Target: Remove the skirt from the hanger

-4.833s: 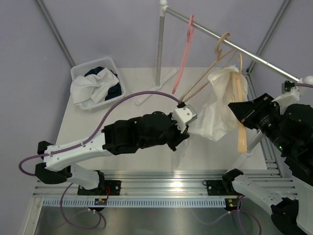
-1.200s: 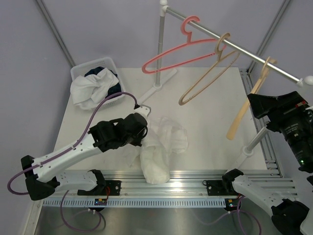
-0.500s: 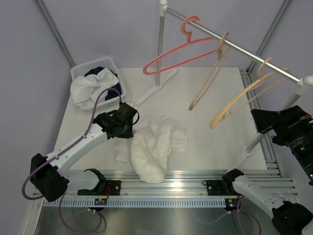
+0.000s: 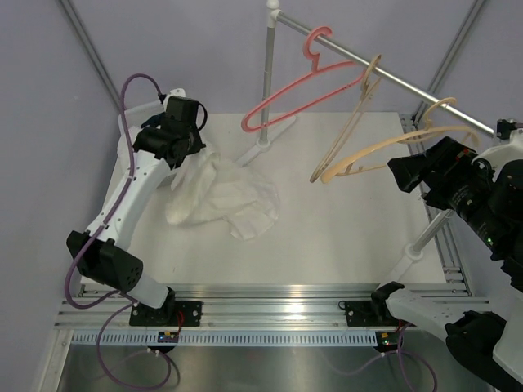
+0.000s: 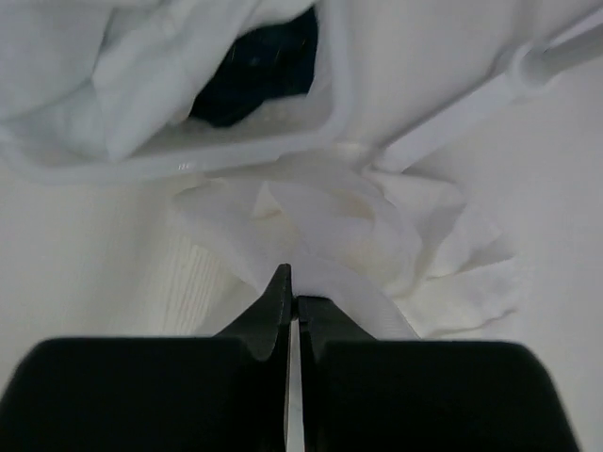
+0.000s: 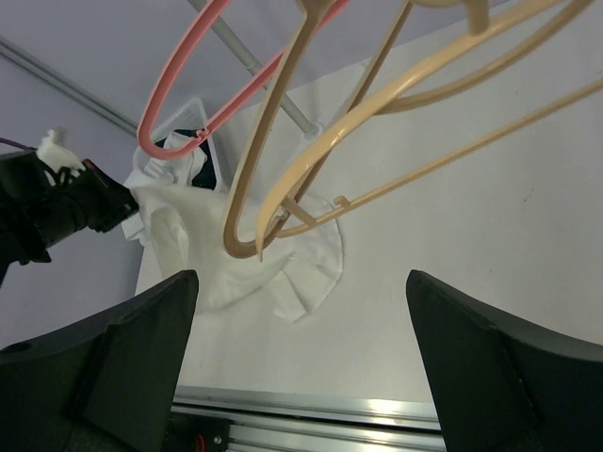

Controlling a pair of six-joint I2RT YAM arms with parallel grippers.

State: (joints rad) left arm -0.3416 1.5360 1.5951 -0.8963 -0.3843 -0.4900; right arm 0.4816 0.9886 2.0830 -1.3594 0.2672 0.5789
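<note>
The white skirt [image 4: 225, 194] is off the hangers and is spread in a soft heap on the table [image 4: 343, 237], at the back left. One end of it is lifted up beside the washing basket [image 5: 334, 85], which is filled with white and dark clothes. That end is pinched by the left gripper [image 5: 292, 299], whose jaws are closed tight on the cloth. A pink hanger [image 4: 309, 42] and two bare tan hangers [image 4: 359, 155] are hung on the metal rail [image 4: 409, 86] above the table. The right gripper [image 6: 301, 292] is held up near the tan hangers, well apart from the skirt. Its jaws are wide open and nothing is held in them.
</note>
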